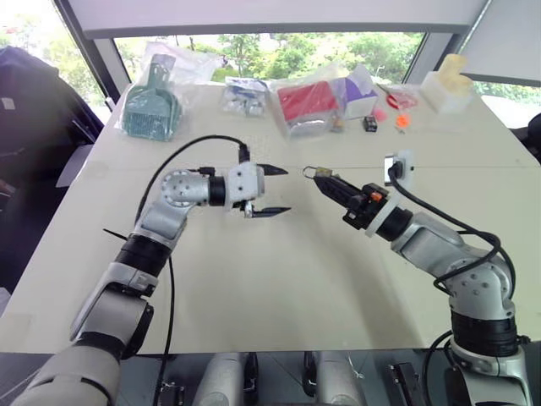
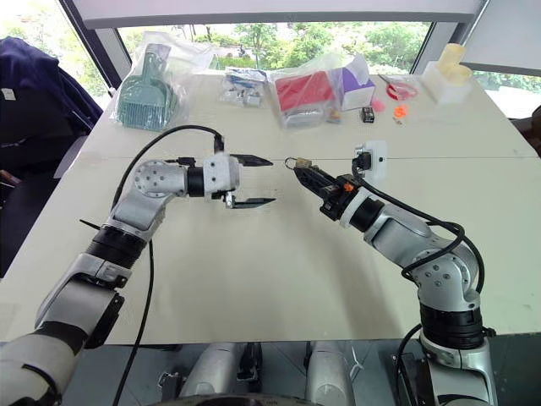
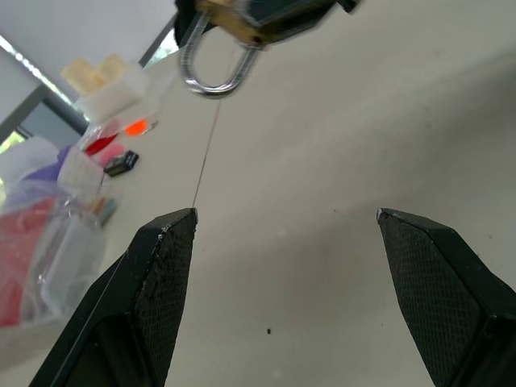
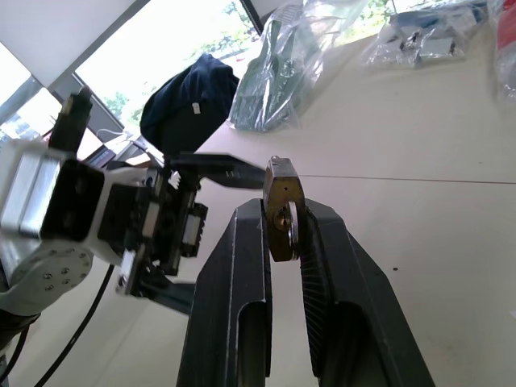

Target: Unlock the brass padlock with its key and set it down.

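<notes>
Brass padlock (image 4: 282, 211) sits pinched between the pressed-together fingers of the right tool (image 1: 324, 180), held in the air above the tabletop (image 1: 279, 279) with its silvery shackle pointing toward the left tool (image 1: 277, 190). That left tool hangs just beside it, fingers spread wide and empty. The key cannot be made out in any view, but the lock looks closed. The step in hand looks like a handover or regrasp; next, the left tool would need to close on the shackle or fetch the key. Bagged items, including a green brush (image 1: 152, 106) and a red pack (image 1: 306, 101), lie well apart at the far edge; nothing blocks the way.
</notes>
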